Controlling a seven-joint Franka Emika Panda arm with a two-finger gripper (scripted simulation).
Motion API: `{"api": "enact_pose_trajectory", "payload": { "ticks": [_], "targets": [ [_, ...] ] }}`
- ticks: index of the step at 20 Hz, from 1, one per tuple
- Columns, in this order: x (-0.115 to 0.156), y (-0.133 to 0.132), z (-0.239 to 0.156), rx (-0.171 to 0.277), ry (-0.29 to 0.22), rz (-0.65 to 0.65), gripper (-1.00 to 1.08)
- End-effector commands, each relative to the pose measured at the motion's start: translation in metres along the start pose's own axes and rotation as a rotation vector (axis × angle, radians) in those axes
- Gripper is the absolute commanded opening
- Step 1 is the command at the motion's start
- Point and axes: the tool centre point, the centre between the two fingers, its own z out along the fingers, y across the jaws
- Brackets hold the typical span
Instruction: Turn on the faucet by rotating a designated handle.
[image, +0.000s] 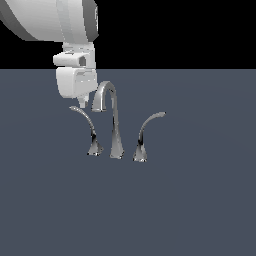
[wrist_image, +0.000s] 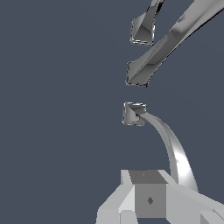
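Exterior view: slender S-curved chrome handle (image: 89, 127), fingers (image: 81, 102) seemingly just above.

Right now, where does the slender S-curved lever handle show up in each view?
Exterior view: the handle stands at the exterior view's left of the gooseneck spout, its tip below the gripper.
Wrist view: the handle curves from its flared base toward the gripper's body.
Shared landmark: the spout's base.

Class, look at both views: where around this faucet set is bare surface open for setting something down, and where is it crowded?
Bare floor spreads in front of all three bases and toward the exterior view's right of the arched lever. Crowded: the narrow gaps flanking the spout, and above the slender handle, where the pincer hangs by its tip.
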Motion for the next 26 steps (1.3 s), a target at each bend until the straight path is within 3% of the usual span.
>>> {"api": "enact_pose_trajectory", "payload": {
  "ticks": [1, 7, 14, 26],
  "targets": [
    [-0.002, -0.006, 0.003, 0.022, 0.019, 0.037, -1.0],
    [-0.005, -0.013, 0.006, 0.053, 0.043, 0.081, -1.0],
    [-0.006, -0.013, 0.006, 0.057, 0.046, 0.085, -1.0],
    [-0.023, 0.02, 0.009, 0.057, 0.046, 0.086, -1.0]
  ]
}}
